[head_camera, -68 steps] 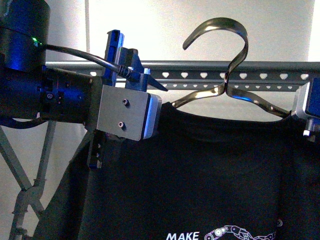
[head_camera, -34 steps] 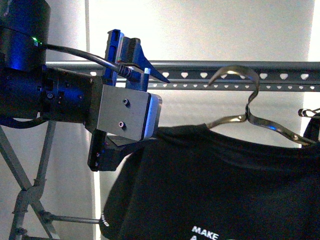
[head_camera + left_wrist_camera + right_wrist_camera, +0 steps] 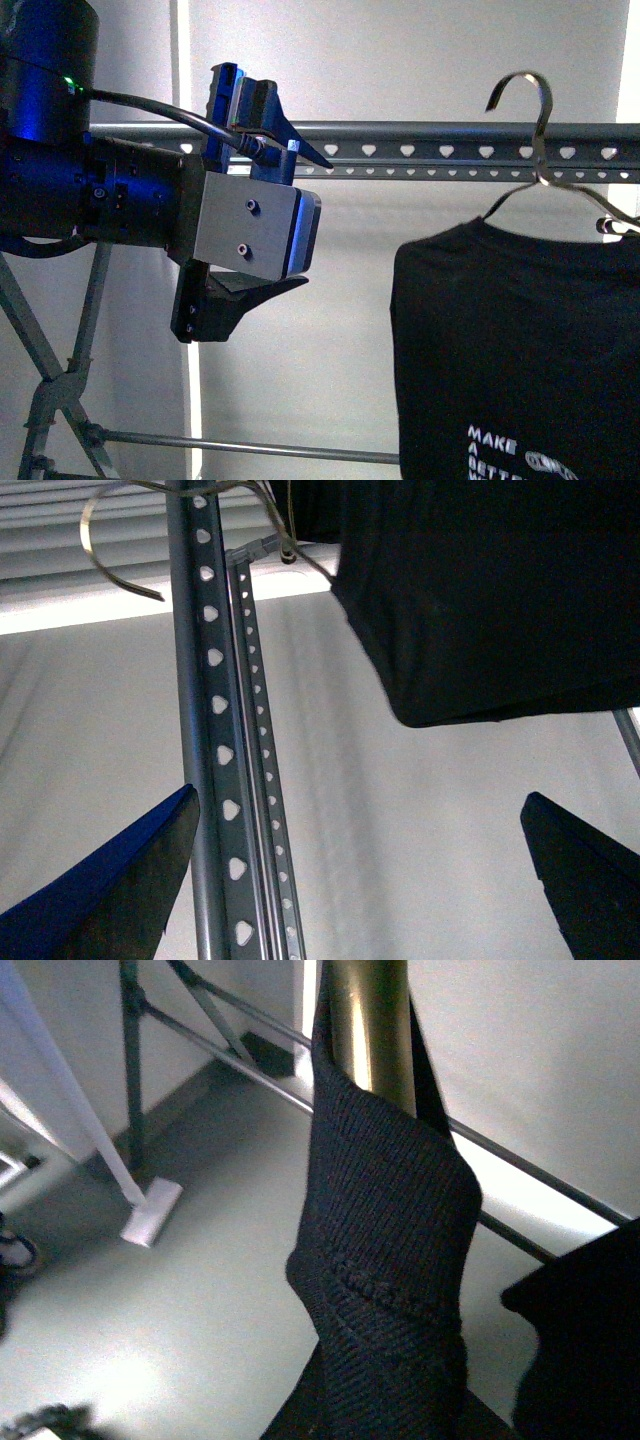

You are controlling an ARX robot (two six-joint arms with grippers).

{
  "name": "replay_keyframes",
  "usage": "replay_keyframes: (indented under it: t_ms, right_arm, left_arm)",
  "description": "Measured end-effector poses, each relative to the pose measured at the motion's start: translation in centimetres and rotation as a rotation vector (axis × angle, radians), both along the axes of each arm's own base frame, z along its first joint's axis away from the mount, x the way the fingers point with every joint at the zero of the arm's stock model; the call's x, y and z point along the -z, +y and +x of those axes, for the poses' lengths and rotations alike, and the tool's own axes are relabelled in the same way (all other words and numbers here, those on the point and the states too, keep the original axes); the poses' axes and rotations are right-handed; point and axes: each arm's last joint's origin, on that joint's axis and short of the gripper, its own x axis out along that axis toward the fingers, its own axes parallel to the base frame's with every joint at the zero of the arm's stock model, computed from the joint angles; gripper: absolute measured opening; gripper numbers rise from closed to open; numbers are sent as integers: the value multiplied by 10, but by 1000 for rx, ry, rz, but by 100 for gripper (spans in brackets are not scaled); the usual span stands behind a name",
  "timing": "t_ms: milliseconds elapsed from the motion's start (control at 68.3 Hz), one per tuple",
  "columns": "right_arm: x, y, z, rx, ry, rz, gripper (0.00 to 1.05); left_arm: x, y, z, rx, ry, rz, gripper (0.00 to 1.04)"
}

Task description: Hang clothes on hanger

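My left gripper stands wide open and empty in front of the rail of the clothes rack, towards the rail's crossed-leg end. It touches nothing, and its wrist view shows the rail and bare wall between the two fingers.

The black T-shirt hangs below the rail, further along it. The shirt is draped on a metal coat hanger, whose hook rises above the rail's top edge. From the front I cannot tell whether the hook is behind the rail or in front of it.

The right wrist view shows dark knit fabric folded over a brass-coloured bar, very close. I take that arm to be carrying the load, but I cannot tell how its gripper is set.

As I read it, the step in hand is seating the hook on the rail. To do it well I would:
- keep the hanger level so the shirt does not slide off a shoulder;
- bring the open mouth of the hook across the rail's top edge;
- lower it straight down until the rail takes the weight, and only then let go.

I would hold the left gripper clear of the shirt's hem. I would also watch the left wrist view, where the hook and the heart-shaped holes both show, to confirm the hook has caught.
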Motion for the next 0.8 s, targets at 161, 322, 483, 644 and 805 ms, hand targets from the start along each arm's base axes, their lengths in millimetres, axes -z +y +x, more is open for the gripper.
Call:
replay_keyframes:
  t_ms: [161,322,483,644,805]
  right_arm:
    - [-7,6,-3,21,42,118,5]
    - [-7,10,-1,55,81,175,5]
    - [-7,12,3,91,117,243,5]
    - [-19,10,25,182,132,305,4]
    - [-46,13,51,223,96,332,4]
  left_arm:
    - [0,0,0,-14,0,1,98]
    - [0,0,0,-20,0,2,98]
    - [-56,49,10,-745,119,-654,98]
    - [-98,76,-11,-737,252,-1597,98]
    - [-91,72,-5,-674,351,-1753,98]
